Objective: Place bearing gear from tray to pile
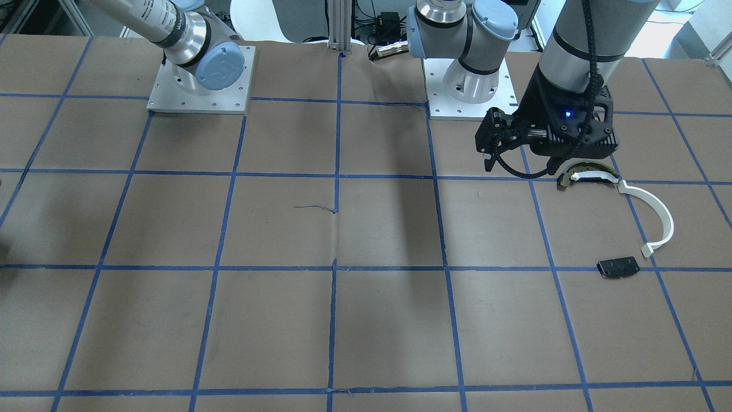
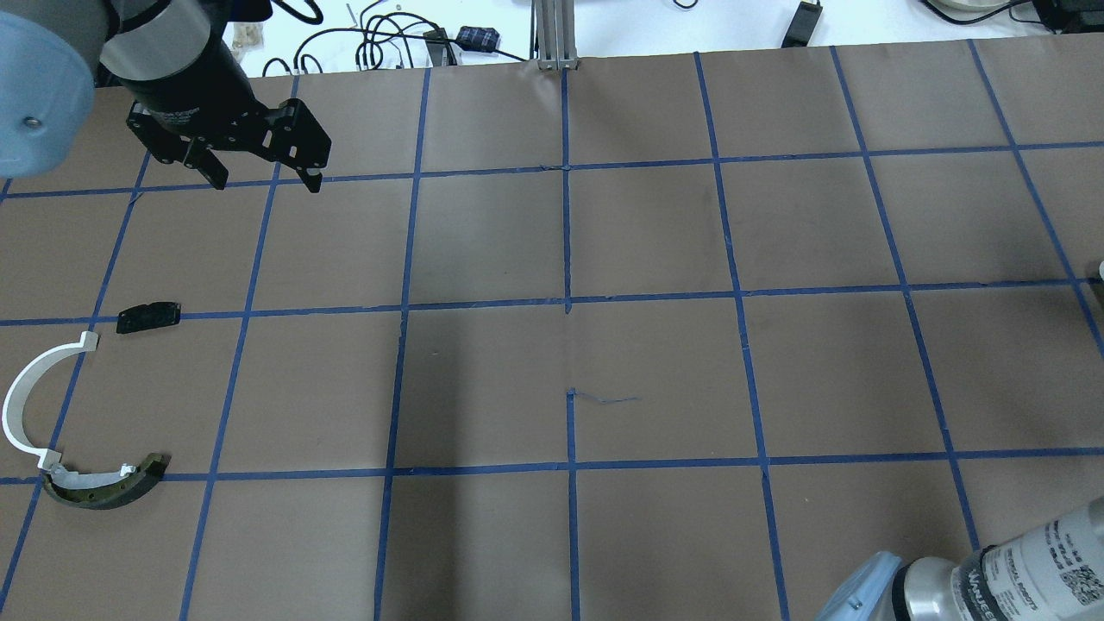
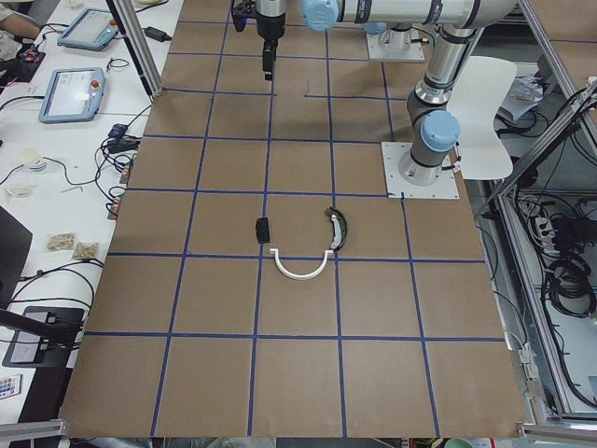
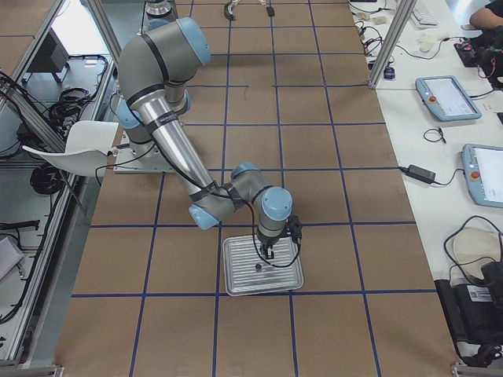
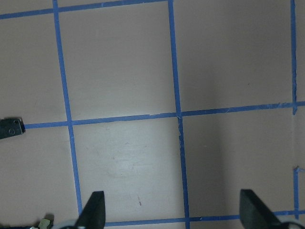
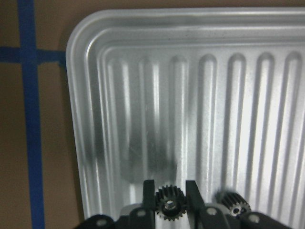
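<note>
At the robot's left end of the bench (image 2: 655, 371) lies the pile: a white curved strip (image 1: 666, 219), a dark-and-tan arched piece (image 2: 99, 497) touching one end of it, and a flat black plate (image 2: 148, 317) a little apart. Close by, the left end effector (image 2: 266, 183) hangs well above the paper. Its fingers are spread wide with nothing between them, and its wrist view shows the plate only at the edge.

Well apart, at the robot's right end, sits the ribbed metal tray (image 6: 81, 71). Over its near part the right end effector (image 6: 170, 186) is pinching the bearing gear (image 6: 167, 205) across its toothed rim, one finger on each side. The bore faces the wrist camera. Whether the gear has left the tray floor, I cannot tell. A blurred toothed shape (image 6: 233, 205) just to its right may be a second gear or a reflection.

The coming move turns on this: the pile lies the whole bench away to the left of the held gear. The left arm is much the nearer to the pile, but the right arm has the part.
</note>
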Tool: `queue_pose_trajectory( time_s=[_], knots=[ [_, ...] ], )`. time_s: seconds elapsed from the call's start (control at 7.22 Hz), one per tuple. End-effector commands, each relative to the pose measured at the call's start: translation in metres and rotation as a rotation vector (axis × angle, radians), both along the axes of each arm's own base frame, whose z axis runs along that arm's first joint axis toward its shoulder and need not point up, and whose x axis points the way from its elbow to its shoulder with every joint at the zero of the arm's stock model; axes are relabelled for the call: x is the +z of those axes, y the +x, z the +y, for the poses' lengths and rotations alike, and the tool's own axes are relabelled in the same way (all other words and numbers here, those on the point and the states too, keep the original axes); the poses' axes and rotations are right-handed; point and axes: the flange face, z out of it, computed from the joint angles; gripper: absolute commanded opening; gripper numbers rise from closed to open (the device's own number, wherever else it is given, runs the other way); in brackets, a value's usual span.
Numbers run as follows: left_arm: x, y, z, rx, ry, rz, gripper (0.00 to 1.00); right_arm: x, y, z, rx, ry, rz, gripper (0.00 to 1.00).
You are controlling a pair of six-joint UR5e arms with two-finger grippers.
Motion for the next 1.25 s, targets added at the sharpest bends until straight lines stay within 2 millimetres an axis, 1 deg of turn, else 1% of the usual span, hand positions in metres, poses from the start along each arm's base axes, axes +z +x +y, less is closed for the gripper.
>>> queue_pose_trajectory(
  time_s=[0.0, 0.14, 0.28, 0.42, 0.55, 0.69, 0.83, 0.97, 1.11],
  knots=[
    [-0.001, 0.01, -0.001, 0.018, 0.006, 0.002, 1.0, 0.045, 0.042, -0.027, -0.049, -0.025, -0.021, 0.0],
    [-0.001, 0.013, -0.002, 0.024, 0.007, 0.005, 1.0, 0.048, 0.109, -0.069, -0.05, -0.025, -0.032, 0.0],
    [-0.003, 0.012, -0.002, 0.024, 0.01, 0.007, 1.0, 0.059, 0.184, -0.099, -0.105, -0.03, -0.038, 0.0],
    [-0.004, 0.012, -0.003, 0.023, 0.012, 0.008, 1.0, 0.075, 0.271, -0.124, -0.11, -0.055, -0.026, 0.0],
    [0.0, 0.012, -0.001, 0.024, 0.004, 0.006, 1.0, 0.075, 0.362, -0.137, -0.152, -0.047, -0.044, 0.0],
    [0.0, 0.013, 0.0, 0.024, 0.004, 0.006, 1.0, 0.073, 0.464, -0.143, -0.23, -0.06, -0.135, 0.0],
    [-0.001, 0.013, -0.001, 0.023, 0.006, 0.008, 1.0, 0.066, 0.555, -0.135, -0.303, -0.038, -0.18, 0.0],
    [-0.001, 0.017, -0.001, 0.031, 0.006, 0.006, 1.0, 0.057, 0.636, -0.116, -0.31, -0.011, -0.193, 0.0],
    [0.001, 0.017, -0.001, 0.03, 0.003, 0.006, 1.0, 0.039, 0.702, -0.091, -0.323, 0.03, -0.176, 0.0]
  ],
)
